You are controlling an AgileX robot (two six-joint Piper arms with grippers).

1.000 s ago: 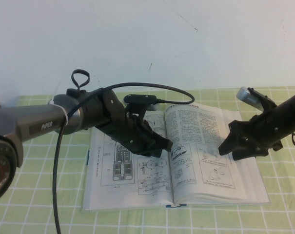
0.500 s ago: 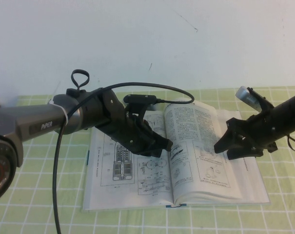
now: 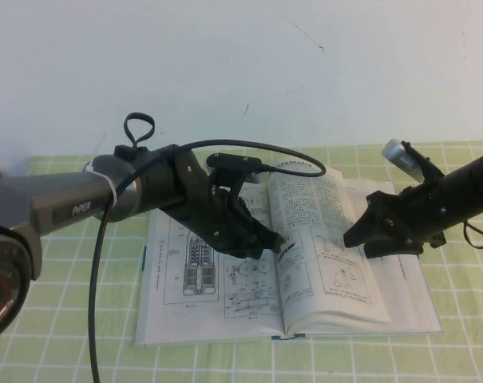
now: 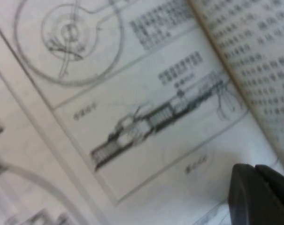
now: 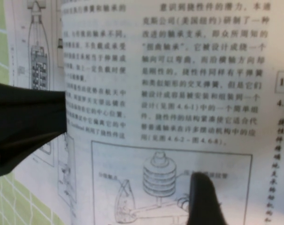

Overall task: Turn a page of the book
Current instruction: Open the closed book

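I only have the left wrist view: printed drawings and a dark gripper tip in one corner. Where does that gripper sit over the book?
Observer: The high view shows the left gripper shut, low over the book, close to the middle fold.
Operator: Where is the other arm?
Observer: The right gripper hovers above the page on the book's right half, towards its outer edge.
Operator: Open or shut?
Observer: Open. In the right wrist view its fingers stand well apart, with the text and a boxed drawing between them.
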